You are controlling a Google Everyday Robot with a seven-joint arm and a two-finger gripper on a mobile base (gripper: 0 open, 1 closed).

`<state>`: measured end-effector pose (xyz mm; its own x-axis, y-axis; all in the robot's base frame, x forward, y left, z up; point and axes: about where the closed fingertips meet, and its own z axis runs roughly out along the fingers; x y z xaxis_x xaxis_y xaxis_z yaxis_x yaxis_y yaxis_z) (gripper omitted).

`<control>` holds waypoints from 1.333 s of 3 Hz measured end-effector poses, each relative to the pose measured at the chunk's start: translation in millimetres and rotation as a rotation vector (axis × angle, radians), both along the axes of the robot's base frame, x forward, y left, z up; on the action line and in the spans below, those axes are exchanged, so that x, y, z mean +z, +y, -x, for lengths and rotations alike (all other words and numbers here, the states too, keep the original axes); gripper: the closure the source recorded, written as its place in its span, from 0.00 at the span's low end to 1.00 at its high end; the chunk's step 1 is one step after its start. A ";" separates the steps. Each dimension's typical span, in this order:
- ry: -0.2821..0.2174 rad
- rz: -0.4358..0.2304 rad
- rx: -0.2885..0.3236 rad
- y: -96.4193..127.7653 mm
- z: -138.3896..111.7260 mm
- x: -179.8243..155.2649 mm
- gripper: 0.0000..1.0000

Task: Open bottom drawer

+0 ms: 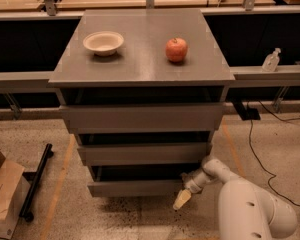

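The bottom drawer [135,187] is the lowest of three stacked grey drawers under the grey cabinet top, with a plain flat front. A dark gap shows above its front. My gripper [182,199] is at the end of the white arm [250,211] that comes in from the lower right. It sits at the drawer front's right end, its yellowish tip just below the front's lower edge, close to the floor.
A white bowl [103,42] and a red apple [176,49] sit on the cabinet top [140,64]. The middle drawer [142,153] and top drawer [142,118] are above. A cardboard box [2,194] and a black bar [35,181] lie on the floor at left. A cable [252,149] runs at right.
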<state>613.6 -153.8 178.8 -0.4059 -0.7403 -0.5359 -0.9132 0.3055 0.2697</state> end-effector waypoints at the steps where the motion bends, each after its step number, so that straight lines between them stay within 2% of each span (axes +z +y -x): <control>1: 0.001 0.000 0.000 -0.1 0.4 12.8 0.00; 4: 0.028 0.005 0.002 0.0 5.4 13.3 0.00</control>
<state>608.2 -153.8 192.1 -0.4188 -0.7441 -0.5205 -0.9061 0.3049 0.2933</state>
